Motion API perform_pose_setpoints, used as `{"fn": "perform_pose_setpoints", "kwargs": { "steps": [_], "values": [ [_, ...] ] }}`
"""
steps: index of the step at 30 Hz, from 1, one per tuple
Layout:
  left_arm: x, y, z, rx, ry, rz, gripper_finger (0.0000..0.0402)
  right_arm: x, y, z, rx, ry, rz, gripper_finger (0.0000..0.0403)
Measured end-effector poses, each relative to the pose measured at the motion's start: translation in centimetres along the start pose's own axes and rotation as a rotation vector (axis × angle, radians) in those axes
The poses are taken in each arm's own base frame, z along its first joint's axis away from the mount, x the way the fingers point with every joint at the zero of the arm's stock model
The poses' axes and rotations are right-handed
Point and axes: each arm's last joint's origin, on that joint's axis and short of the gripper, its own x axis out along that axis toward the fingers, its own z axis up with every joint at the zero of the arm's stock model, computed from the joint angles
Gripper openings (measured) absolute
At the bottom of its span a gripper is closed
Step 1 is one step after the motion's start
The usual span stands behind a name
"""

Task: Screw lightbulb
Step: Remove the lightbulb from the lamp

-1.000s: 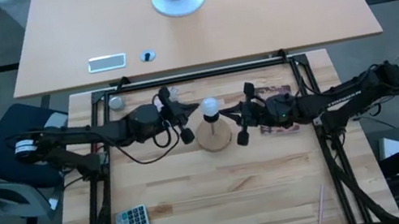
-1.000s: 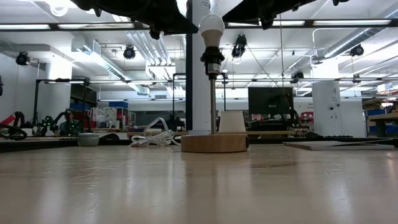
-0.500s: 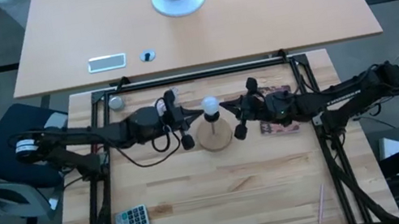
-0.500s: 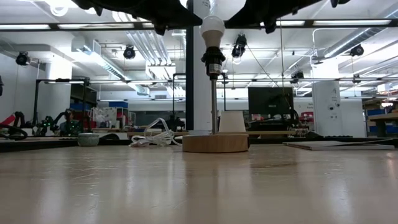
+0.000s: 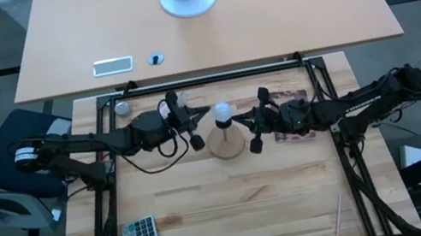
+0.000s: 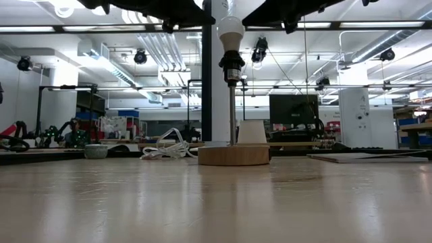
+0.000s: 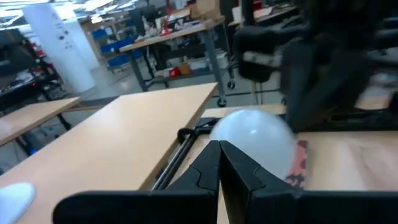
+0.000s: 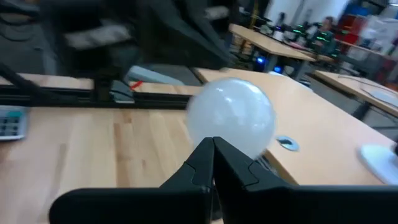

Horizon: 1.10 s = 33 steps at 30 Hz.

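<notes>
- The lightbulb is a small white frosted globe, round and matte, with no marks visible on it.
- It stands upright, globe upward, its base seated in a dark socket at the top of a thin metal post.
- The post rises from a round wooden disc stand on the wooden table; the bulb is much smaller than the disc.
- From above, the bulb lies near the table's middle, over the far part of the disc.
- In both wrist views the globe shows close ahead, pale and smooth.
</notes>
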Motion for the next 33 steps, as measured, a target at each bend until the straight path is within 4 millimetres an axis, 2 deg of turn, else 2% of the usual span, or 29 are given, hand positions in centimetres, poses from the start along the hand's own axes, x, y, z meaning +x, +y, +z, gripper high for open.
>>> {"fn": "perform_pose_setpoints", "kwargs": {
  "steps": [6,13,21,26,33],
  "values": [
    [0.8,-0.3,-0.6,-0.011,0.0,-0.019,0.0,0.3,-0.2,0.1,0.011,-0.019,-0.001,0.0002],
    [0.8,-0.5,-0.5,-0.044,-0.017,-0.095,0.0,0.5,-0.6,0.0,0.021,-0.014,-0.018,0.0002],
    [0.5,-1.2,-0.4,-0.046,-0.04,-0.253,0.0,0.5,-0.9,-0.3,0.012,0.023,-0.096,0.0002],
    [-0.1,-0.8,0.5,-0.056,-0.078,-0.23,0.0,0.3,-0.8,-0.2,0.016,0.016,-0.088,0.0002],
    [0.1,-0.1,0.2,-0.041,-0.029,-0.01,0.0,0.0,0.1,0.1,-0.007,-0.011,0.0,0.0002]
  ]
}}
